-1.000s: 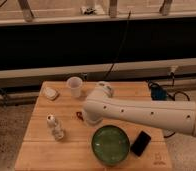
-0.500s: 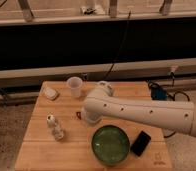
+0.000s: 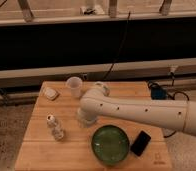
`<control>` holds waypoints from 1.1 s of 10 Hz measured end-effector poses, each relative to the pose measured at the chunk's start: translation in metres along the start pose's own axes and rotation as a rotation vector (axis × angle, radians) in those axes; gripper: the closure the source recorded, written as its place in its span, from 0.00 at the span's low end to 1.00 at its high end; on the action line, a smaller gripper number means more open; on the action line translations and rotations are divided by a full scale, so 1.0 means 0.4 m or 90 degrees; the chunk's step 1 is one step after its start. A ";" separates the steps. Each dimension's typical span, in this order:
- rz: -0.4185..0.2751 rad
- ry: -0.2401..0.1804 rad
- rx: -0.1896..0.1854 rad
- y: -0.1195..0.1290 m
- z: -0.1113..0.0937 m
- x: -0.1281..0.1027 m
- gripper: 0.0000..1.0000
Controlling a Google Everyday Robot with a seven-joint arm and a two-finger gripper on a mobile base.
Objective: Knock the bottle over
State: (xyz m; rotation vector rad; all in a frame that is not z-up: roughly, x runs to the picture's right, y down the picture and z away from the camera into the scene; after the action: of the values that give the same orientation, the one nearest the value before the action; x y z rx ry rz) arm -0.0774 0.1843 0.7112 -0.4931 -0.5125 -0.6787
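Note:
The bottle (image 3: 55,127), small and clear with a white cap and lumpy body, stands upright on the left part of the wooden table (image 3: 41,150). My white arm reaches in from the right across the table. The gripper (image 3: 85,119) hangs under the arm's end, to the right of the bottle with a gap between them. It is mostly hidden by the arm.
A translucent white cup (image 3: 74,86) stands at the table's back, with a small white object (image 3: 51,93) at the back left. A green bowl (image 3: 110,144) and a black phone (image 3: 140,143) lie at the front right. Cables and a blue item (image 3: 158,92) are off the right edge.
The arm's end has moved a little left and toward the front, closer to the bottle. The bottle has not moved.

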 end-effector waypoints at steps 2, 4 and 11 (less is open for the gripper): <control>-0.018 -0.009 -0.002 -0.007 0.007 -0.013 0.98; -0.036 -0.016 -0.003 -0.022 0.017 -0.036 0.98; -0.117 -0.038 0.003 -0.145 0.062 -0.156 0.98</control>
State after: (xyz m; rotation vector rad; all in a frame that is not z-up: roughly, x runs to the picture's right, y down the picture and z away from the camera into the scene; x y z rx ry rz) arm -0.1661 0.1880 0.7085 -0.4664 -0.6197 -0.8397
